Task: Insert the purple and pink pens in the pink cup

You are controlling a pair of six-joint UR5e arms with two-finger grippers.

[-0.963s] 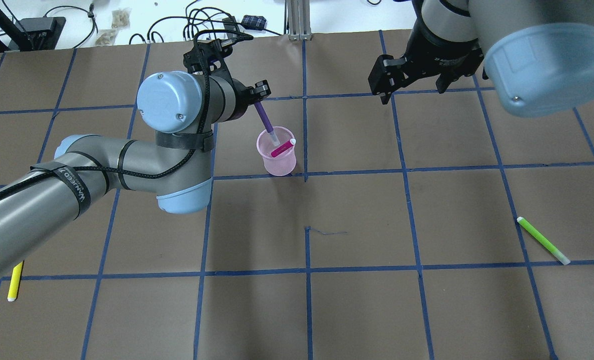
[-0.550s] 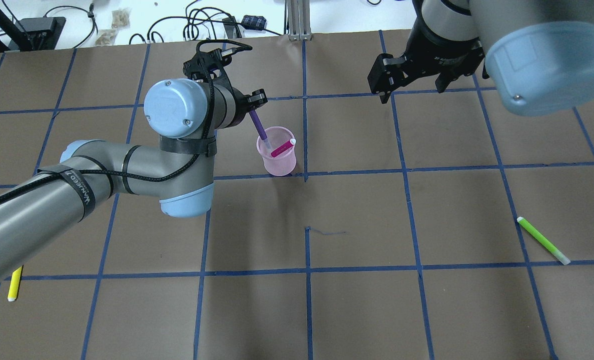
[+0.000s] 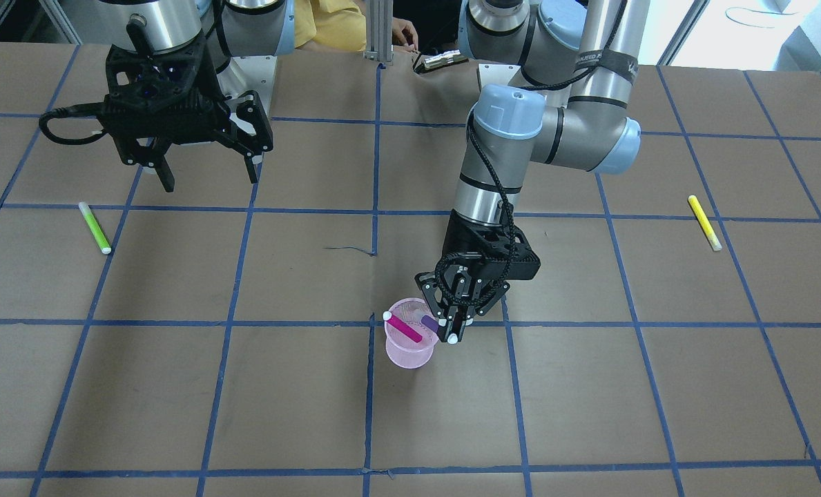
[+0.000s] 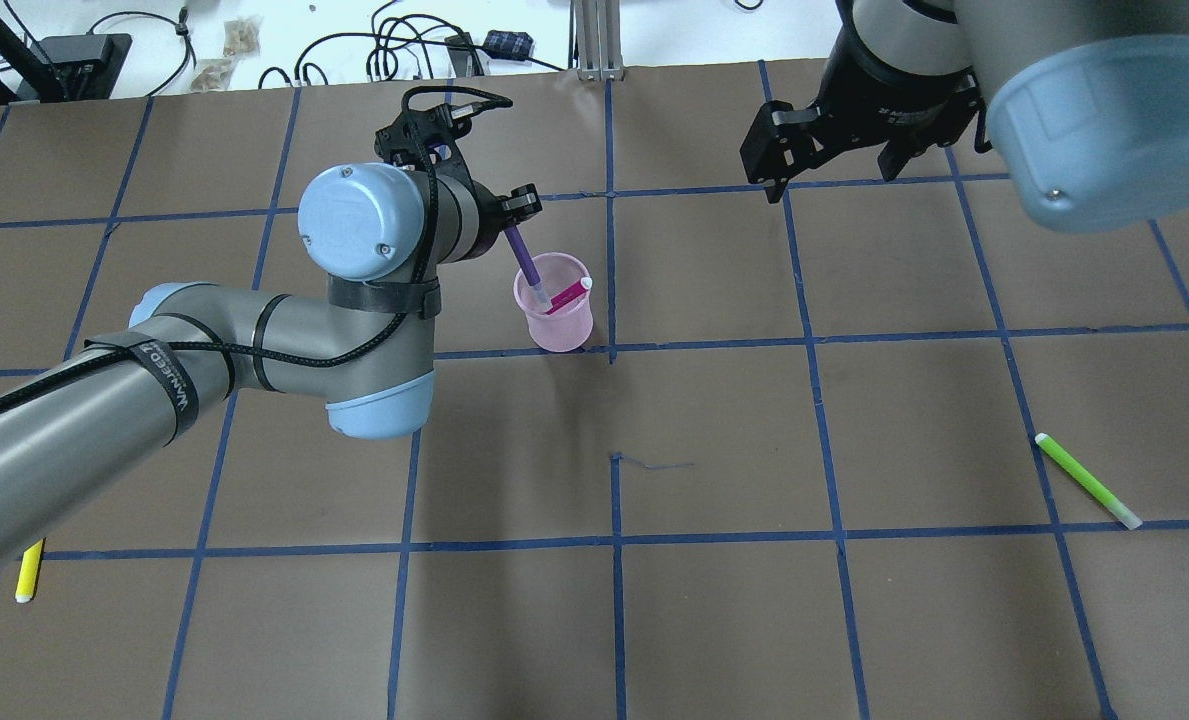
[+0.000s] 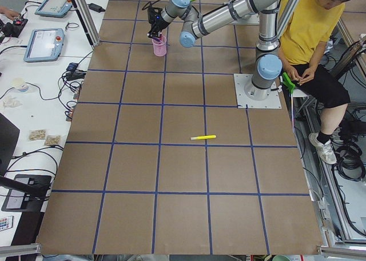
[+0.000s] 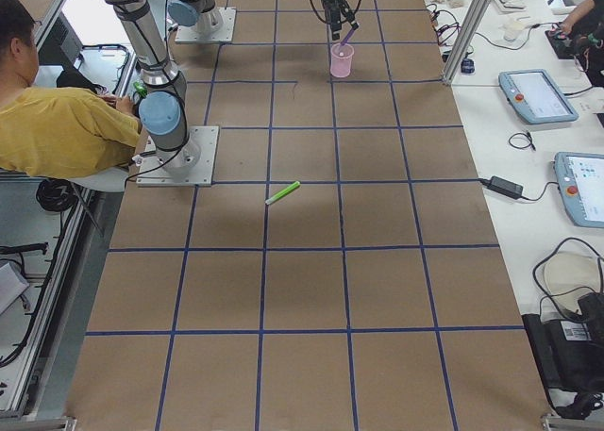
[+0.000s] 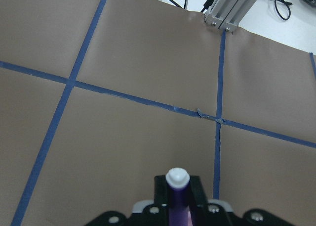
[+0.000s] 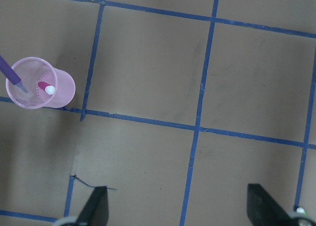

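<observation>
The translucent pink cup stands upright near the table's middle, also in the front view and the right wrist view. A pink pen leans inside it. My left gripper is shut on the purple pen and holds it tilted, its lower end inside the cup by the rim. The left wrist view shows the pen's cap end between the fingers. My right gripper is open and empty, high above the table, far to the cup's right.
A green pen lies on the table at the right. A yellow pen lies at the left front, partly under my left arm. A person in a yellow shirt sits behind the robot's base. Cables lie beyond the far edge.
My left gripper has moved the purple pen's lower end further down into the cup. The left arm has shifted slightly. The right arm has barely moved.
</observation>
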